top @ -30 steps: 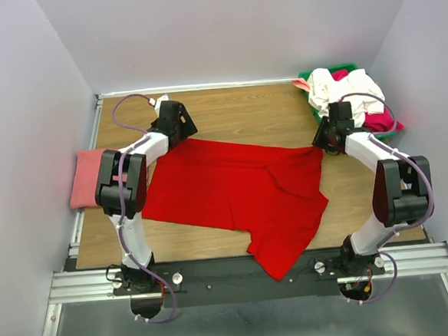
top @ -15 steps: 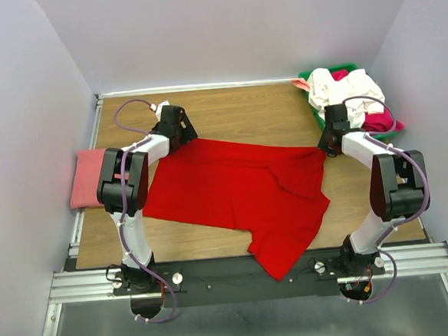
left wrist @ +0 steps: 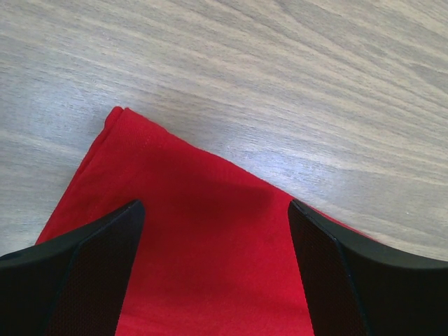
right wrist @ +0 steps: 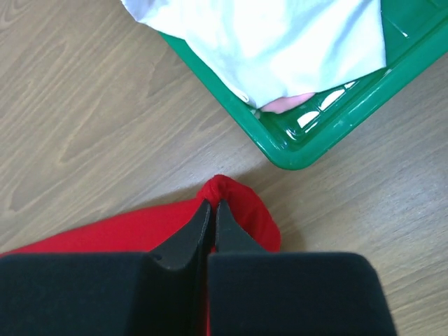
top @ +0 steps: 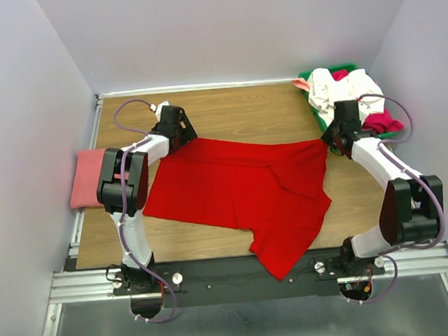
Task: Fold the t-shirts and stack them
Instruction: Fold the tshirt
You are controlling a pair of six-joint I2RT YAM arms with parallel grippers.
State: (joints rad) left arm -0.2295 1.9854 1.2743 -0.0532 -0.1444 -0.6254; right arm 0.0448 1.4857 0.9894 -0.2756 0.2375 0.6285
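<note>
A bright red t-shirt (top: 241,190) lies spread on the wooden table (top: 243,113). My left gripper (top: 185,136) is open over its far left corner; in the left wrist view the red cloth (left wrist: 210,266) lies between the two black fingers (left wrist: 91,266). My right gripper (top: 328,138) is shut on the shirt's far right corner; in the right wrist view the red cloth (right wrist: 245,206) bunches at the closed tips (right wrist: 212,206). A salmon-pink folded shirt (top: 86,177) lies at the left edge. White (top: 334,87) and magenta (top: 378,120) shirts lie piled in the tray.
A green plastic tray (top: 320,113) stands at the far right corner; its rim shows close in the right wrist view (right wrist: 308,150), with white cloth (right wrist: 280,42) inside. Grey walls enclose the table. A metal rail (top: 247,274) runs along the near edge.
My right gripper has pulled the shirt's far right corner to the right and farther back, toward the green tray, stretching the cloth. The left gripper has barely moved.
</note>
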